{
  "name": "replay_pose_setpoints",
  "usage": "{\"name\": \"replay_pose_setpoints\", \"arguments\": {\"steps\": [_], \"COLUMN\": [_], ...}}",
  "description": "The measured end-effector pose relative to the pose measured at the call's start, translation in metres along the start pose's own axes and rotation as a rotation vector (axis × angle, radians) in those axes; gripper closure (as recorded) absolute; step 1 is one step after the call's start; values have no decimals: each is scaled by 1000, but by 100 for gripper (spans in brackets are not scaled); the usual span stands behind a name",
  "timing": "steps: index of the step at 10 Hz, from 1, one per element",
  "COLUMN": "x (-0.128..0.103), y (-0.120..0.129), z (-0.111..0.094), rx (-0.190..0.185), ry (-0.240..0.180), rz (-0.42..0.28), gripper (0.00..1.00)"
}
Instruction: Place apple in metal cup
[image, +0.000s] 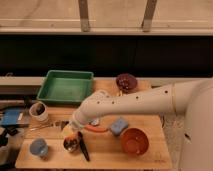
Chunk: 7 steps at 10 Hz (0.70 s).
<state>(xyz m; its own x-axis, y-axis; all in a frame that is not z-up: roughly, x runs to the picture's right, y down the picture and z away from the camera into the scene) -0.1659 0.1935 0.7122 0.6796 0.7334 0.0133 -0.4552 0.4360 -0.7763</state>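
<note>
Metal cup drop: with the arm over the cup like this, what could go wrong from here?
1. The gripper, shut on the apple, hangs just above the metal cup. The cup looks barely wider than the fruit, so a slightly off-centre release could bounce it off the rim.
2. The cup may tip if pushed from above.
3. A dark utensil lies right beside the cup and the carrot close behind, so a stray apple could roll against them.

white pincer (73, 131) over yellow-orange apple (71, 137), silver metal cup (70, 145); green tray (66, 86), light blue cup (38, 147).
</note>
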Motion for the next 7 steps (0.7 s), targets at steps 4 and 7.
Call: {"name": "replay_pose_setpoints", "arguments": {"steps": [4, 7], "x": [7, 5], "y": [2, 6], "z": [5, 9], "rx": [-21, -36], "ry": [-1, 5], "rz": [13, 2], "gripper": [100, 100]}}
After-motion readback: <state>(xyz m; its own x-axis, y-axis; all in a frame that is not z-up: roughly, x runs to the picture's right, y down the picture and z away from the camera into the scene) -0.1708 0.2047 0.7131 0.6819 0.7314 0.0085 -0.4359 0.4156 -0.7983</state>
